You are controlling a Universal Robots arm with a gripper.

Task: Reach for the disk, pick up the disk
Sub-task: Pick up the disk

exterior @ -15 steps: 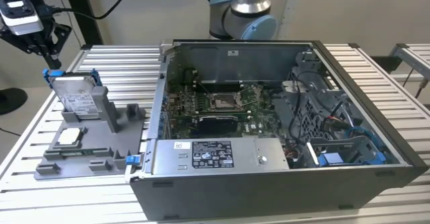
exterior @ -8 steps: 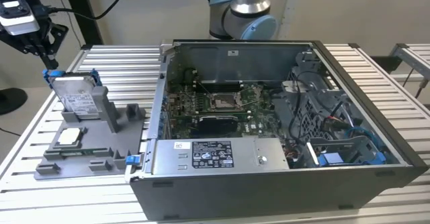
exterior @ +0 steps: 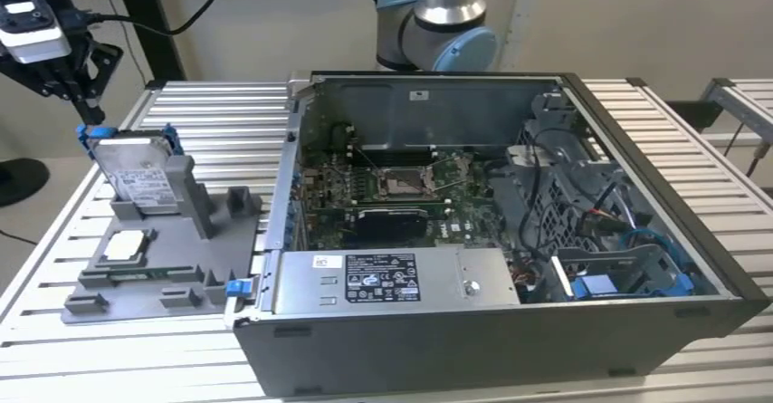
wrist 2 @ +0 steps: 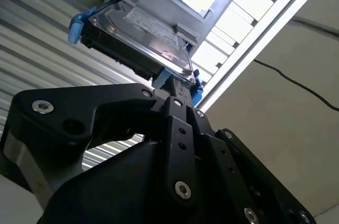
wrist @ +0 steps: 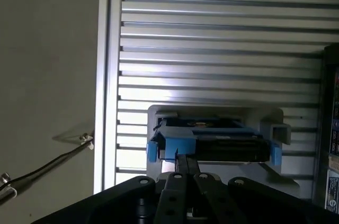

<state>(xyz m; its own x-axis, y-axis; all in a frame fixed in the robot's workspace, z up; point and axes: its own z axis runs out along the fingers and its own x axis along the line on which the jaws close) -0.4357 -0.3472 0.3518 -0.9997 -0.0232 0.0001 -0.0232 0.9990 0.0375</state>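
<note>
Pinching disk (exterior: 136,172) blue corner edge, fingers (wrist 2: 176,110) closed.

Slatted aluminium table (exterior: 217,113) before a plain beige wall (exterior: 278,23), a black cable (wrist 2: 296,83) across the pale floor (wrist 2: 275,128)

No print is legible anywhere. Labels are present but unreadable:
- white printed label (exterior: 147,186) on the disk (exterior: 121,154), standing in the grey holder (exterior: 169,287) at the exterior view's left
- black label (exterior: 380,278) with white print, plus a small white sticker (exterior: 324,260) left of it, on the power supply (exterior: 483,276) at the near side of the computer case (exterior: 483,344)
- tiny white tag (exterior: 419,94) on the case's far wall
</note>
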